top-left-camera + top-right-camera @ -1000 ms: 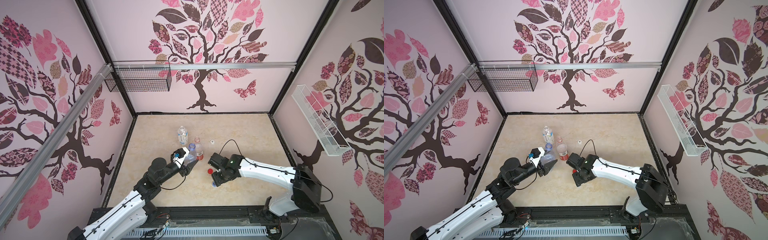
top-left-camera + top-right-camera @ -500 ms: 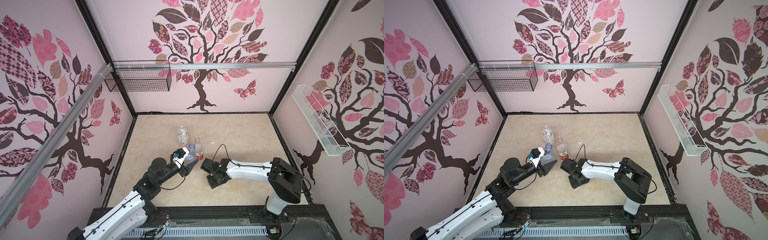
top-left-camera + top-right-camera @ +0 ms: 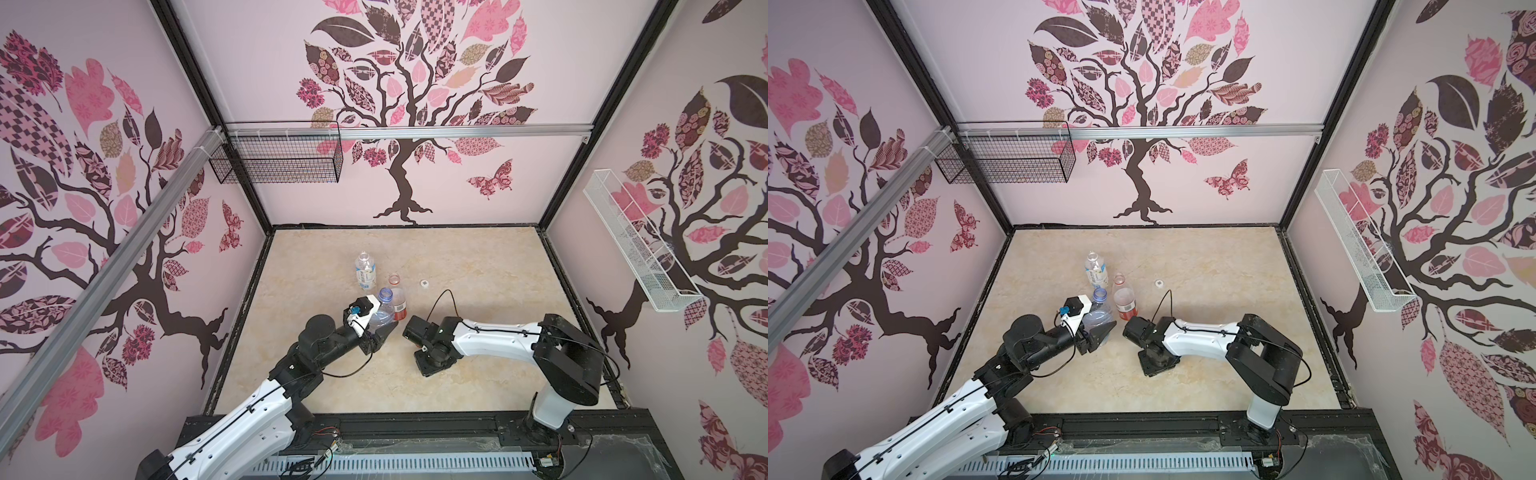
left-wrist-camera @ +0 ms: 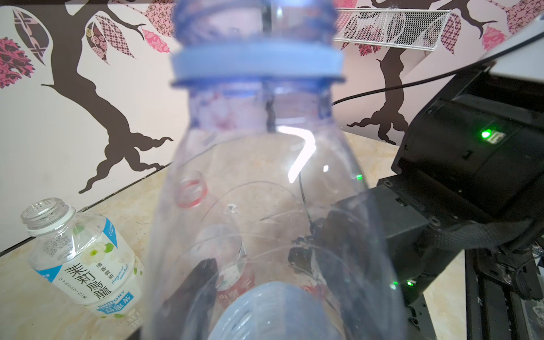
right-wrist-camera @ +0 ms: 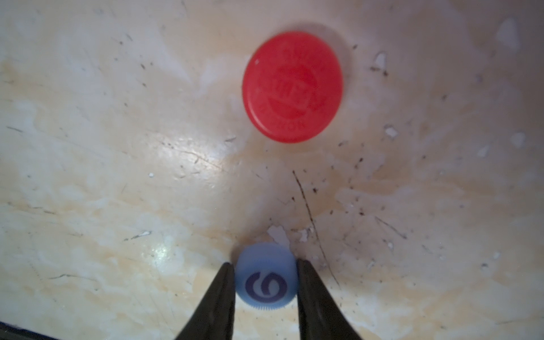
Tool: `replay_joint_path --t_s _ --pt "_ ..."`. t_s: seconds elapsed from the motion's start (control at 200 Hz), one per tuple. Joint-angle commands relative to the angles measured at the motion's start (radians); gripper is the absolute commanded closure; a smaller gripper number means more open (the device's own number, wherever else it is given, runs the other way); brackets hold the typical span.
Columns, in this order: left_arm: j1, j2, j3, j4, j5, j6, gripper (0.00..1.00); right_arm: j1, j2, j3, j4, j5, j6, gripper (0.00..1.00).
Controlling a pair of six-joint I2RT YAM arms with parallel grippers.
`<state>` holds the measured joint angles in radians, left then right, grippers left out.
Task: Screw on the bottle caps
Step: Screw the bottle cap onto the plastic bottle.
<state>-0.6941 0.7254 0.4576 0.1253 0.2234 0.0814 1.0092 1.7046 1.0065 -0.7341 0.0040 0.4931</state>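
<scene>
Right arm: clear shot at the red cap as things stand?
Probably yes on path: the red cap lies flat on the table just ahead of the right gripper, with nothing between. But its fingers sit against the blue cap, so it looks occupied.

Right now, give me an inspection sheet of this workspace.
Surface: beige tabletop, scuffed and specked.
Job's things: blue-and-white-label bottle, red-label bottle and blue bottle, all uncapped; red cap and white cap lying loose; blue cap on the table.
Clutter: nothing seen.
Grippers: left pincer shut on blue bottle; right pincer with fingers against both sides of blue cap.
Cables: black cable arching over the right wrist.
Surroundings: black basket and white basket on tree-patterned walls.
</scene>
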Motion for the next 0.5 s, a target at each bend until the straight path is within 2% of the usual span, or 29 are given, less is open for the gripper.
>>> replay_joint_path --t_s 0.0,0.115,0.255,0.355,0.495 --pt "0.004 0.005 0.002 0.025 0.028 0.002 0.31 -0.007 -0.076 0.04 -0.094 0.016 -0.038 0.64" --pt "0.004 0.042 0.024 0.028 0.086 0.02 0.31 -0.03 -0.209 0.139 -0.261 0.003 -0.137 0.64" --pt "0.004 0.106 0.058 0.063 0.188 0.057 0.31 -0.123 -0.31 0.287 -0.469 -0.119 -0.269 0.64" --pt "0.004 0.154 0.095 0.05 0.274 0.093 0.29 -0.157 -0.339 0.454 -0.613 -0.175 -0.39 0.64" --pt "0.004 0.232 0.146 0.072 0.411 0.072 0.31 -0.159 -0.316 0.704 -0.747 -0.264 -0.516 0.64"
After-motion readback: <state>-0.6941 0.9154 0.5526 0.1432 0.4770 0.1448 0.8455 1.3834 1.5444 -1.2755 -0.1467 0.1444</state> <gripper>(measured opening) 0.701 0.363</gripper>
